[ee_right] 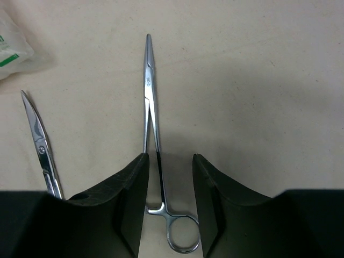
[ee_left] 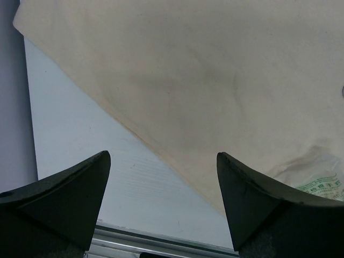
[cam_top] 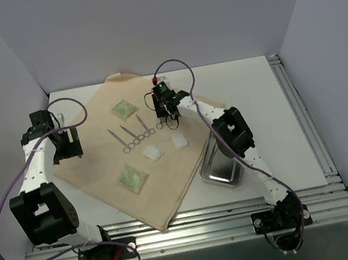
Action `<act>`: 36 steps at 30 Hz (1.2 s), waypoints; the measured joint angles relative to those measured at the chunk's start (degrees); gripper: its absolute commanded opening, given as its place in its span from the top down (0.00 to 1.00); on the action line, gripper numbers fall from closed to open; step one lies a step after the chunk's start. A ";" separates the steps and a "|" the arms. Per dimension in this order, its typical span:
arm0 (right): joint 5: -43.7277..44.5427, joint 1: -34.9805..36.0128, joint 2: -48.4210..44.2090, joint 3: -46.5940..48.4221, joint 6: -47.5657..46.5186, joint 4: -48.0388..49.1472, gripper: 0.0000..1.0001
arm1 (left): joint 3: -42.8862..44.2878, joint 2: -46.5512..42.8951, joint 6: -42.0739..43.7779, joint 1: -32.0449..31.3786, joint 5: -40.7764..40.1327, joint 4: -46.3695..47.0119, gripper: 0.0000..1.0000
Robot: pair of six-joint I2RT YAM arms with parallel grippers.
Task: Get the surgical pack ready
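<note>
Your right gripper (cam_top: 166, 110) hangs low over the far-right part of the tan cloth sheet (cam_top: 95, 176). Its jaws are parted on either side of a pair of steel forceps (ee_right: 152, 107) lying flat on the fabric. In the right wrist view one finger is just beside the shank and the other stands clear, with the ring handle between them. The claw is not closed on the instrument.

Your left gripper (ee_left: 164, 161) has its jaws spread wide with nothing between them. It hangs above the sheet's left edge, where the fabric meets the bare table (ee_left: 80, 134).

Three more instruments (cam_top: 131, 134) lie in a row near the middle of the sheet, tips towards its far-left edge. The one nearest the right gripper has a curved tip.

Two white gauze pads lie just on the near side of that row, one (cam_top: 153, 153) beside the other (cam_top: 180, 141). A green packet (cam_top: 123, 108) sits towards the sheet's far corner. A second green packet (cam_top: 133, 177) sits towards its near-left edge.

The steel tray (cam_top: 218, 172) stands on the table just off the sheet's right corner, partly hidden under your right arm.
</note>
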 measured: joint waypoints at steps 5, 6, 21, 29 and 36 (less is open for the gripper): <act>-0.83 0.39 0.07 0.59 0.31 0.50 0.67 | 0.00 1.84 0.11 0.00 0.76 0.20 0.11; -0.83 0.63 0.11 0.59 0.31 0.48 0.67 | 0.00 2.03 0.11 0.00 0.87 0.22 0.11; 3.72 2.69 2.60 3.50 0.48 -0.96 0.67 | 0.00 2.12 0.17 0.35 1.95 0.74 0.11; 6.10 3.26 4.79 8.15 0.57 -5.03 0.70 | 0.00 2.12 0.20 0.92 2.67 1.05 0.11; 11.58 4.83 5.64 9.62 0.37 -7.08 0.76 | 0.00 2.12 0.20 1.62 3.50 1.05 0.11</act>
